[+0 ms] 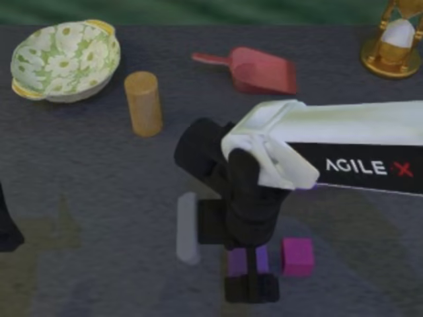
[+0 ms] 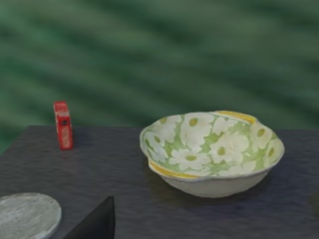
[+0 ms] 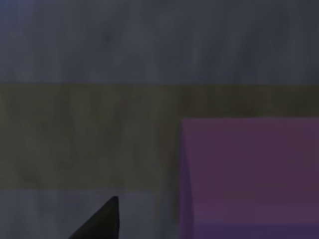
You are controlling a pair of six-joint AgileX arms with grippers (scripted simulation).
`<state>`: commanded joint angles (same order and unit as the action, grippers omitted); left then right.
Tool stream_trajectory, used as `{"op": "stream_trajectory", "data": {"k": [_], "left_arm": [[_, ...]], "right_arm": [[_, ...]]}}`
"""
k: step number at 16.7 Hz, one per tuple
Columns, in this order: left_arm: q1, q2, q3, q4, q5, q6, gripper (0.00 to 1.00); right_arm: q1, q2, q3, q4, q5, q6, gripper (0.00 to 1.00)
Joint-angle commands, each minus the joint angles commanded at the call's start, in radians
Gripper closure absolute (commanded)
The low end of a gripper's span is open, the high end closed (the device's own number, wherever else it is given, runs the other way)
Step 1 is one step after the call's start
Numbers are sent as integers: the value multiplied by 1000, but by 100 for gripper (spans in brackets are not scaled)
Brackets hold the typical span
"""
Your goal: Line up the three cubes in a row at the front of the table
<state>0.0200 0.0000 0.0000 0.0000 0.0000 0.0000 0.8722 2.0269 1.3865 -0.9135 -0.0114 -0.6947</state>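
Observation:
My right gripper (image 1: 250, 267) points down at the front of the table (image 1: 99, 198), open, straddling the dull purple cube (image 1: 238, 261), which shows on both sides of a dark finger. The small magenta-pink cube (image 1: 297, 256) sits just to its right, apart from it. The larger bright violet cube is almost wholly hidden. In the right wrist view a purple cube face (image 3: 249, 174) stands beside one black fingertip (image 3: 102, 221), with a strip of table between them. My left gripper (image 1: 6, 231) is parked at the left edge, open.
At the back are a flowered bowl (image 1: 65, 59), an amber cylinder (image 1: 143, 104), a red scoop (image 1: 258, 69) and a gold hourglass (image 1: 395, 43). A pale grey bar (image 1: 188, 228) lies left of the gripper. The left wrist view shows the bowl (image 2: 212, 154), a red box (image 2: 63, 124) and a grey disc (image 2: 27, 215).

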Motion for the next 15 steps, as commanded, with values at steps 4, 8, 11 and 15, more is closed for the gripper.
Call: {"op": "stream_trajectory", "data": {"k": [4,8,11,15], "left_arm": [[0,0,0,0,0,0,0],[0,0,0,0,0,0,0],[0,0,0,0,0,0,0],[0,0,0,0,0,0,0]], "right_arm": [[2,-42,94,-151,-1,-1,0],[5,-77,157,-236,-1,-5,0],[2,-73,155,-234,-1,-5,0],[-30,-40,201,-251,1,64,0]]}}
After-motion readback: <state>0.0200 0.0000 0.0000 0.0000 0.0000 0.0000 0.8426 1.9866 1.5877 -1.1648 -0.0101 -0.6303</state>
